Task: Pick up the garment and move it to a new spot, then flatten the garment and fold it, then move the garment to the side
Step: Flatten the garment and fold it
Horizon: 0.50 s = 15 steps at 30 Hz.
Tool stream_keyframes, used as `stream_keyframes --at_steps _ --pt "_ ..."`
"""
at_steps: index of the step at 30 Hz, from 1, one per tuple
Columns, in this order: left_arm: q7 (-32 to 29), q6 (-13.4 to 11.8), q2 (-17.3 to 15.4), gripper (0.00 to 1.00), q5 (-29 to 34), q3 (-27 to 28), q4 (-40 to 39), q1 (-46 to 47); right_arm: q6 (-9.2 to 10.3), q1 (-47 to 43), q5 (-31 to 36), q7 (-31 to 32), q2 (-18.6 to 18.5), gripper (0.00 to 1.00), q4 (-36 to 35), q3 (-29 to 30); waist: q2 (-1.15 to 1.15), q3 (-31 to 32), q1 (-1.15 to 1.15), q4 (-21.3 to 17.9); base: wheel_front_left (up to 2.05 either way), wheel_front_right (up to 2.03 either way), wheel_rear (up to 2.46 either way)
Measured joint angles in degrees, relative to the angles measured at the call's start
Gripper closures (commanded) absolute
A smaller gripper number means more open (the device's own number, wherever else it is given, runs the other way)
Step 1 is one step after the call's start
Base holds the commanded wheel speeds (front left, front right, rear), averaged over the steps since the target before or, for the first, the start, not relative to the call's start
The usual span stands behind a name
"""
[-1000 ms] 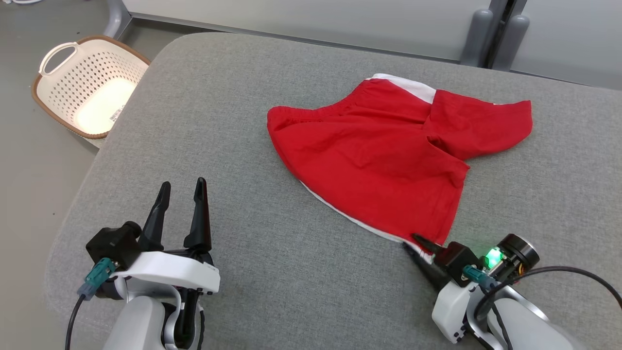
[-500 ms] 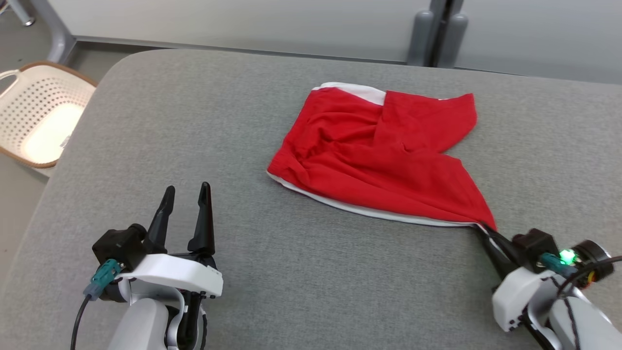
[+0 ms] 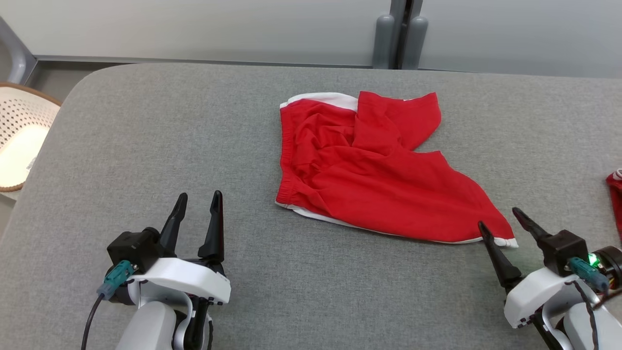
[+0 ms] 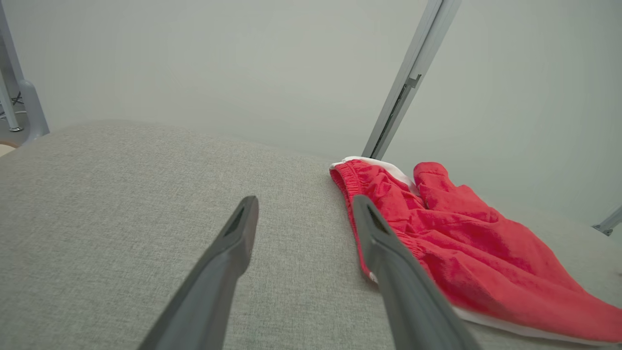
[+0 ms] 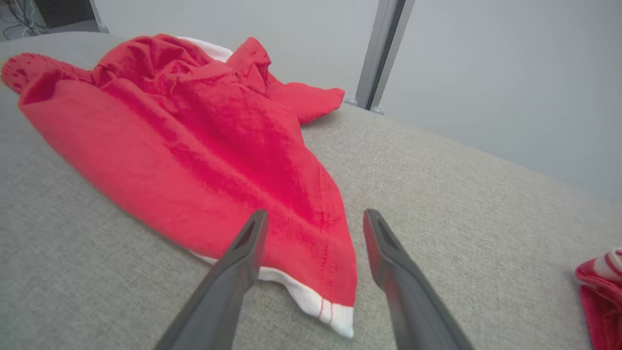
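The garment point(image 3: 369, 170) is a pair of red shorts with white trim, lying wrinkled on the grey padded table point(image 3: 146, 146). One leg corner stretches toward the lower right. My right gripper point(image 3: 500, 221) stands open right at that corner, its fingers either side of the white-edged tip point(image 5: 335, 316), nothing held. In the right wrist view the garment point(image 5: 194, 136) spreads up and left from the fingers. My left gripper point(image 3: 198, 206) is open over bare table, left of the garment point(image 4: 437, 233), apart from it.
A cream perforated basket point(image 3: 19, 141) sits off the table's left edge. Another red-and-white cloth point(image 3: 616, 189) lies at the right edge, also in the right wrist view as a red-and-white cloth point(image 5: 600, 291). Grey wall panels and posts point(image 3: 398, 39) stand behind the table.
My right gripper dragged the garment's corner to the right, then opened and let it go. The head camera turned right, so the basket slid left in view. The left gripper stayed open.
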<state>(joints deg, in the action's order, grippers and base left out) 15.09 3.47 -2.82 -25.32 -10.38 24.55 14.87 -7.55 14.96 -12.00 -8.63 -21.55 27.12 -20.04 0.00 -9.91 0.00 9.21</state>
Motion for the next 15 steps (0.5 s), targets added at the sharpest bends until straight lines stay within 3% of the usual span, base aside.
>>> stream_keyframes --at_steps 4,9,15 --pt "0.00 0.48 0.01 0.00 0.40 0.34 0.09 -0.09 0.00 -1.92 0.15 -3.98 2.65 0.00 -4.03 4.71 0.00 0.61 0.00 -0.84 0.00 0.00 0.00" --pt "0.00 1.59 0.01 0.00 1.16 -0.26 0.18 -0.62 0.01 -5.70 1.44 -6.09 8.81 0.00 -11.10 14.22 0.00 1.31 0.00 -1.94 0.00 0.00 0.00" --pt "0.00 2.88 -1.00 0.00 4.23 -3.19 3.22 -1.62 0.04 -9.14 5.17 -6.26 12.16 0.00 -13.01 16.56 0.00 1.37 0.00 -2.92 0.00 0.00 0.00"
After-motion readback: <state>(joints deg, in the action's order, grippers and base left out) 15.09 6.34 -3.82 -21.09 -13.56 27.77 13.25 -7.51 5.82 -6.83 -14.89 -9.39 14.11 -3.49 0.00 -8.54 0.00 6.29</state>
